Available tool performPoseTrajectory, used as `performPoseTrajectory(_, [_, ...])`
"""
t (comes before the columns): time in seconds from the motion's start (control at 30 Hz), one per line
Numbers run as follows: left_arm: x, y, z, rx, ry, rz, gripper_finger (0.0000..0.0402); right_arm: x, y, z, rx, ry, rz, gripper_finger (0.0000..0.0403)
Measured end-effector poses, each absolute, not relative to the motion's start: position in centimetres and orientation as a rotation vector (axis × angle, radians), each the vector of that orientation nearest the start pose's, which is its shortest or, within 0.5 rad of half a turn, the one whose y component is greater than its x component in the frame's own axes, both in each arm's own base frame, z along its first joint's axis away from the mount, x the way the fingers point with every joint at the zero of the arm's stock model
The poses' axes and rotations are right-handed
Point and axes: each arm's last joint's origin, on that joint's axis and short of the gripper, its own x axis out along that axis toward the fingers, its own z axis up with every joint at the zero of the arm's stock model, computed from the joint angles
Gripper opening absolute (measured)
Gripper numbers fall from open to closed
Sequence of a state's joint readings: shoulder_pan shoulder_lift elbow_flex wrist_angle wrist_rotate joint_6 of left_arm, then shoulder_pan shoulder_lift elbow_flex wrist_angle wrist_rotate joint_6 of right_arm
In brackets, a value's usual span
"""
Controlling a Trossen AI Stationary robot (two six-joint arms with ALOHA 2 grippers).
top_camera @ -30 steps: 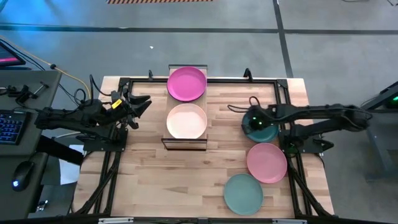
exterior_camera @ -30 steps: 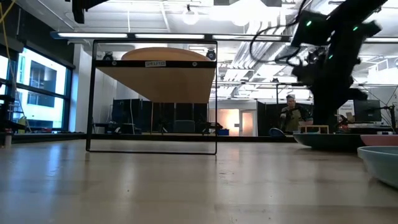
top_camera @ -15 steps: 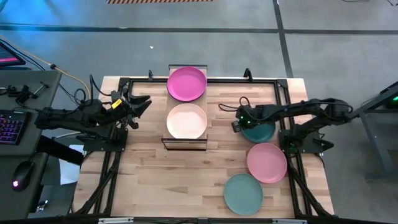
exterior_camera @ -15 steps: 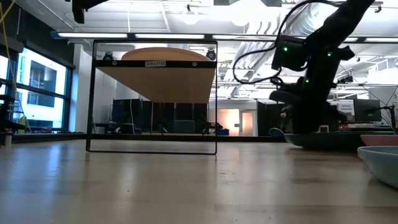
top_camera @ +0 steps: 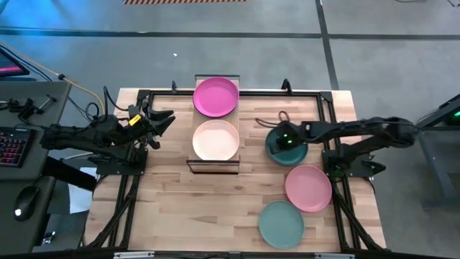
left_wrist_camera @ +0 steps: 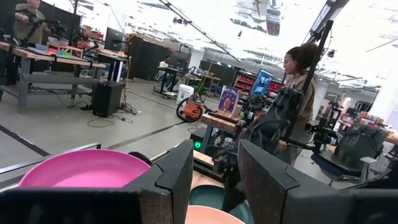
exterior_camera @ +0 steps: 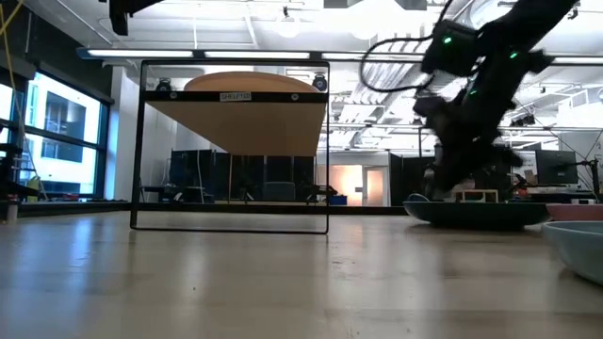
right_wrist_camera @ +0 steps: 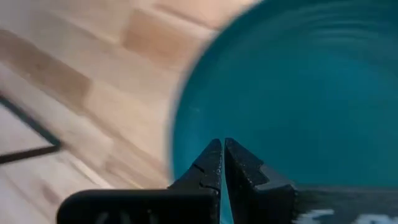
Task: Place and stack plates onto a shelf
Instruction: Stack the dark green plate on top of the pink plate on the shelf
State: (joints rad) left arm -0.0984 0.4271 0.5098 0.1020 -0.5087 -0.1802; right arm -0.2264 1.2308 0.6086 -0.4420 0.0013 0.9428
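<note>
Jaws of the right gripper are pressed together over the dark green plate, whose rim they partly hide, so an actual pinch on it is unclear. Beyond them the shelf carries the cream plate and magenta plate. The left gripper hangs beside that shelf with jaws apart, their tips in full view.

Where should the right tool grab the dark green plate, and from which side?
Probably the raised rim on the shelf-facing side of the dark green plate. The plate lies flat on the table, so only the thin edge offers a pinch: one finger inside, one outside, coming down from above. The right tool hangs there, fingers nearly shut. The pink plate crowds the front edge.
</note>
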Motion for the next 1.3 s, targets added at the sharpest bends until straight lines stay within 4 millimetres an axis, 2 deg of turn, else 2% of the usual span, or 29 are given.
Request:
performPoseTrajectory(0.17, [11.1, 0.3, 31.0, -0.233, -0.214, 0.394, 0.0117, 16.0, -4.9, 19.3, 0.945, 0.973, -0.876, 0.0000])
performPoseTrajectory(0.3, [11.1, 0.3, 31.0, -0.234, -0.215, 0.403, 0.0117, 14.4, -5.3, 20.2, 0.991, 0.920, -0.957, 0.0000])
performPoseTrajectory(0.53, [11.1, 0.4, 31.0, -0.235, -0.216, 0.428, 0.0117, 14.2, -6.6, 19.3, 1.006, 0.967, -1.062, 0.0019])
performPoseTrajectory(0.8, [11.1, 0.4, 31.0, -0.235, -0.216, 0.428, 0.0117, 14.2, -8.5, 17.6, 0.956, 1.140, -1.062, 0.0120])
performPoseTrajectory(0.97, [11.1, 0.4, 31.0, -0.235, -0.216, 0.428, 0.0117, 13.8, -9.3, 17.2, 0.911, 1.201, -1.039, 0.0172])
performPoseTrajectory(1.3, [11.1, 0.4, 31.0, -0.235, -0.216, 0.428, 0.0117, 13.3, -10.6, 16.5, 0.971, 1.254, -0.956, 0.0183])
